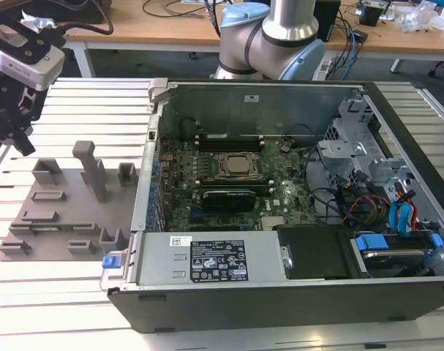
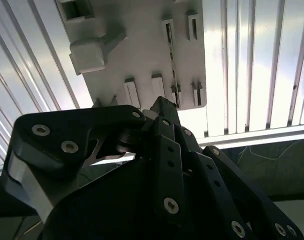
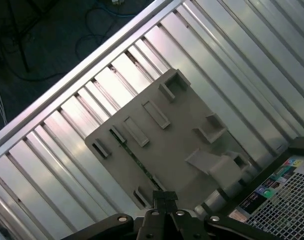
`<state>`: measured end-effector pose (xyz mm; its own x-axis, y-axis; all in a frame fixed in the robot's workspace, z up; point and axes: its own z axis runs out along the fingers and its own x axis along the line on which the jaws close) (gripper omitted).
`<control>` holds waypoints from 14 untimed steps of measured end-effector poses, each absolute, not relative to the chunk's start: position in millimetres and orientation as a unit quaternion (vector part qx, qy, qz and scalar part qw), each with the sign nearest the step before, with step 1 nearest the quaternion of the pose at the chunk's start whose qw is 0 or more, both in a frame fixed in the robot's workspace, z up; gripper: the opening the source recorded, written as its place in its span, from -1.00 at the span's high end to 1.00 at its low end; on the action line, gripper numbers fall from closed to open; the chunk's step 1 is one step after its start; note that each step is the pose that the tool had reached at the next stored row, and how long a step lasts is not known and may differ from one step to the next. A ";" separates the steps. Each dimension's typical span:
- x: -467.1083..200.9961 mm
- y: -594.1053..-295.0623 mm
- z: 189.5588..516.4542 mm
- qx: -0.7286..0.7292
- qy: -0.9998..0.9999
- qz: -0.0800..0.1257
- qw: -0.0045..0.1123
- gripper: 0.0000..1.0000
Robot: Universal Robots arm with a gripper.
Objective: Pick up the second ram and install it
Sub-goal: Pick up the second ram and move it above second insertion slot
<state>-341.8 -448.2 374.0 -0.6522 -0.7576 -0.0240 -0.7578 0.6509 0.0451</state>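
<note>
The second ram (image 1: 53, 228) is a thin green stick lying on edge in a slot of the grey tray (image 1: 68, 186), at the exterior view's left. In both wrist views the ram (image 3: 136, 159) (image 2: 172, 60) shows as a narrow strip between small tray blocks. My gripper (image 1: 21, 148) hangs above the table's far left, higher than the tray and away from the ram. Its dark fingers (image 3: 164, 196) come together to a point with nothing between them. The gripper's tip (image 2: 162, 106) points toward the tray (image 2: 141, 45) below.
An open computer case (image 1: 397, 131) fills the exterior view's right, with the motherboard and square CPU socket (image 1: 236, 167) inside. A tall grey post (image 1: 91, 170) and several low blocks rise from the tray. The slatted aluminium table (image 1: 61, 307) lies all around.
</note>
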 end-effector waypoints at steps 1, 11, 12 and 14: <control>-341.8 -448.2 374.0 -0.421 0.907 0.026 0.001 0.80; -341.8 -448.2 374.0 -0.469 0.883 0.026 0.000 0.80; -341.8 -448.2 374.0 -0.476 0.879 0.026 0.000 0.80; -341.8 -448.2 374.0 -0.482 0.876 0.026 0.000 0.80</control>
